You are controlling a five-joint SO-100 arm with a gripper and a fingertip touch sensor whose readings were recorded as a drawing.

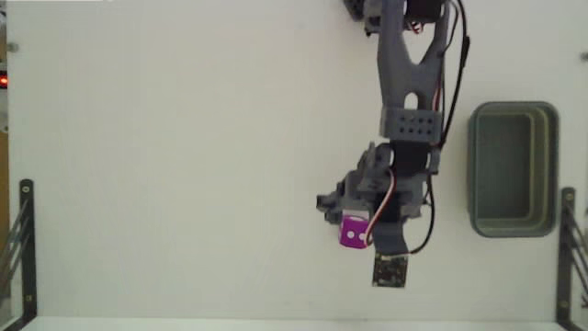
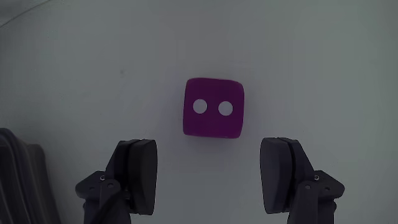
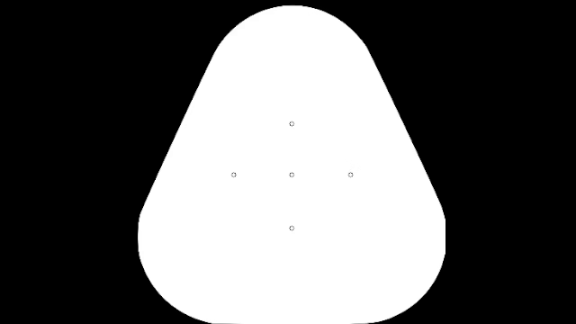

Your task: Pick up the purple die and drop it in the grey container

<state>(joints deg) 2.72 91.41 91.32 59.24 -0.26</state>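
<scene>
The purple die (image 1: 352, 232) lies on the white table, two white pips up in the wrist view (image 2: 213, 107). My gripper (image 2: 210, 171) is open above it. Its two dark fingers (image 2: 137, 174) stand wide apart just below the die in the wrist view, not touching it. In the fixed view the gripper (image 1: 350, 215) hangs at the end of the grey arm, which reaches down from the top edge, and the die shows just beneath it. The grey container (image 1: 472, 175) stands to the right of the arm, nothing visible inside it.
A small black circuit board (image 1: 390, 269) sits just right of and below the die in the fixed view. Black metal brackets stand at the left (image 1: 23, 239) and right (image 1: 570, 239) table edges. The table's front edge runs along the bottom.
</scene>
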